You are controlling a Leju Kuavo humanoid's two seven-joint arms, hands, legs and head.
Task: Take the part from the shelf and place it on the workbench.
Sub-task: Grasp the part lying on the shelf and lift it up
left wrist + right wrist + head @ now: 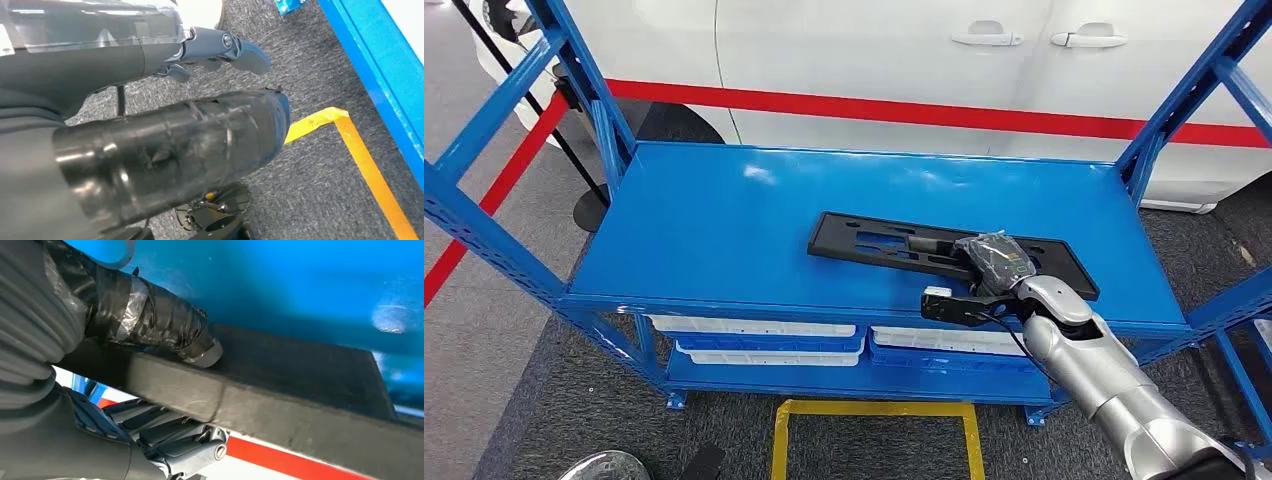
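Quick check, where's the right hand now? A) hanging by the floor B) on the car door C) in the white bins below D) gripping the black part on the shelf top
D: the right hand grips the black part lying on the blue shelf, fingers on top, thumb underneath.

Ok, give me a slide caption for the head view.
Right hand grips the long black part on the blue shelf.

Black part (904,248) on a blue shelf (724,215).
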